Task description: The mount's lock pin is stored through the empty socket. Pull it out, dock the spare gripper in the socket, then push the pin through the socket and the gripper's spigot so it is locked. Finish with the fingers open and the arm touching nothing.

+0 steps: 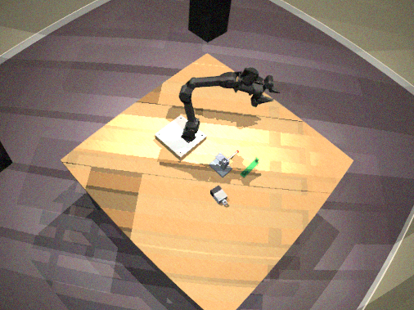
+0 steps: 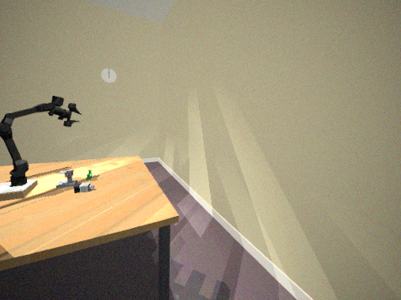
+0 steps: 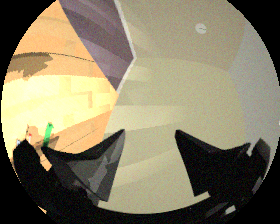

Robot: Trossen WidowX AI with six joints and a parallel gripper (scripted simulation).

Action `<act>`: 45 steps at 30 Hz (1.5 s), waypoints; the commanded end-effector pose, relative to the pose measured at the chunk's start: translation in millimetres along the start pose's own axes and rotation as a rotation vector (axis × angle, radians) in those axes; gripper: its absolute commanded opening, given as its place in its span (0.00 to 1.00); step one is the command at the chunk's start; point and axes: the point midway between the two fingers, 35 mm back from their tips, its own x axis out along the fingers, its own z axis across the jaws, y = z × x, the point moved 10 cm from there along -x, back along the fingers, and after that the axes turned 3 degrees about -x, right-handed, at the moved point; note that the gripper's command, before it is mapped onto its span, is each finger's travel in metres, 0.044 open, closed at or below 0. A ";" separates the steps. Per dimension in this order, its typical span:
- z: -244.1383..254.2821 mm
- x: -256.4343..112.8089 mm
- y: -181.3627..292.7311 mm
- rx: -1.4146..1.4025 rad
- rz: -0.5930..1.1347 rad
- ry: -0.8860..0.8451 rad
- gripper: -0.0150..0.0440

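My gripper (image 1: pixel 276 96) (image 2: pixel 80 117) (image 3: pixel 150 133) is open and empty, high above the table at its back right side. The mount (image 1: pixel 217 167) (image 2: pixel 66 184) stands on the table, a grey-blue plate with a small upright socket. The lock pin (image 1: pixel 234 155) sticks out of the socket, with a red tip; the pin's red end (image 3: pixel 30 135) shows small in the wrist view. The spare gripper (image 1: pixel 219 195) (image 2: pixel 84 187), a dark and light grey block with a small spigot end, lies on the table apart from the mount.
A green bar (image 1: pixel 249 168) (image 2: pixel 89 175) (image 3: pixel 48 134) is on the table to the right of the mount in the top view. The arm's white base plate (image 1: pixel 172 141) (image 2: pixel 28 189) stands on the wooden table (image 1: pixel 196 240) (image 2: pixel 119 212). A dark column (image 1: pixel 210 8) stands behind the table's back corner.
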 end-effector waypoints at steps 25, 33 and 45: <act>146.7 48.6 58.4 0.448 0.251 -0.839 0.76; 184.1 43.5 70.2 0.582 0.340 -1.074 0.76; 208.8 37.3 76.8 0.673 0.402 -1.234 0.76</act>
